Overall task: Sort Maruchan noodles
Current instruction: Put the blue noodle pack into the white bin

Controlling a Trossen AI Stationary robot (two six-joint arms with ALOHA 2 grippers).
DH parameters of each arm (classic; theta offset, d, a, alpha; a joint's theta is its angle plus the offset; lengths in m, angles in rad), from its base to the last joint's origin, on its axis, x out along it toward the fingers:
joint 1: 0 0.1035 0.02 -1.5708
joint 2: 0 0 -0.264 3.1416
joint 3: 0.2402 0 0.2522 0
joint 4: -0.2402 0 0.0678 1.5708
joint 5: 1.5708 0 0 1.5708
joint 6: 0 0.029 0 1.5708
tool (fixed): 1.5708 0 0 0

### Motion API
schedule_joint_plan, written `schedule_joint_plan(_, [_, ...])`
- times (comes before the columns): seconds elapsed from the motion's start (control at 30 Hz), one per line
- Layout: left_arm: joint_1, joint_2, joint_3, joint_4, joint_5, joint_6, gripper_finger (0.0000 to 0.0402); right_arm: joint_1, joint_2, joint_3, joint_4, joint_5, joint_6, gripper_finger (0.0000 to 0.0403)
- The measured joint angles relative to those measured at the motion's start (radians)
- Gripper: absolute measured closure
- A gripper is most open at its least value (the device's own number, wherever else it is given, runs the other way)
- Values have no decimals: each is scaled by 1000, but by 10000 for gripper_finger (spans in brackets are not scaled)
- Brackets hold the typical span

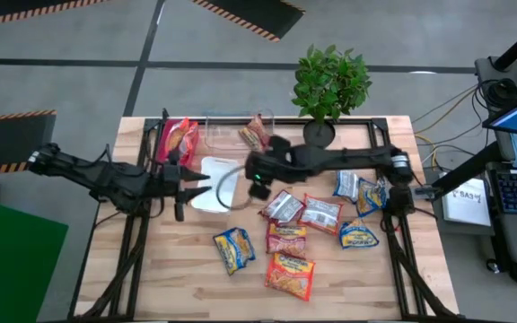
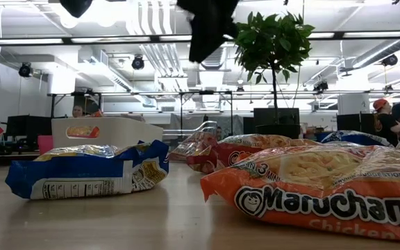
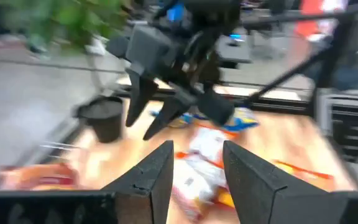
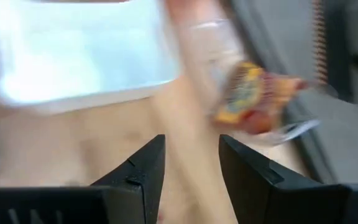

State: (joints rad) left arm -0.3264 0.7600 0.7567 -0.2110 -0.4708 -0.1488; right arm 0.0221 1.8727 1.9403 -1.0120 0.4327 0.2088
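Both grippers parted, empty: right gripper (image 1: 251,172) beside clear tray (image 1: 240,135), left gripper (image 1: 187,187) at white tray (image 1: 212,184). Packets (image 1: 287,235) mid-table. Risk: arms collide, close together over trays

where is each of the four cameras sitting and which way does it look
High: overhead, straight down on table, both arms, left gripper, right gripper.
Low: tabletop level, across orange Maruchan packet into the room; dark arm parts above.
Left wrist: past its own open fingers toward the right gripper.
Right wrist: past its own open fingers, white tray.
Shared: potted plant.
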Motion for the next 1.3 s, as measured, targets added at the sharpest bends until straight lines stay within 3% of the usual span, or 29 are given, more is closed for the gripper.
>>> schedule_joint_plan(0.13, [-1, 51, 0, 0, 127, -83, 259, 101, -111, -187, 135, -47, 14, 261])
schedule_joint_plan(0.3, [-11, 136, 0, -30, 183, -218, 223, 199, -252, -456, 380, -53, 10, 254])
schedule_joint_plan(0.5, [-32, 258, 0, -138, 308, -408, 177, 255, -421, -741, 690, -59, 40, 246])
schedule_joint_plan(0.7, [-108, 406, 0, -135, 324, -524, 153, 254, -556, -966, 950, -66, 92, 236])
schedule_joint_plan(0.77, [-140, 451, 0, -110, 315, -548, 152, 255, -581, -1041, 1078, -66, 109, 236])
schedule_joint_plan(0.93, [-208, 555, 0, -80, 180, -547, 155, 258, -597, -1177, 1286, -77, 88, 236])
schedule_joint_plan(1.17, [-269, 706, 0, -68, 15, -541, 155, 289, -561, -1234, 1300, -75, 135, 238])
schedule_joint_plan(1.3, [-271, 762, 0, -35, -18, -545, 155, 294, -542, -1239, 1302, -74, 136, 238])
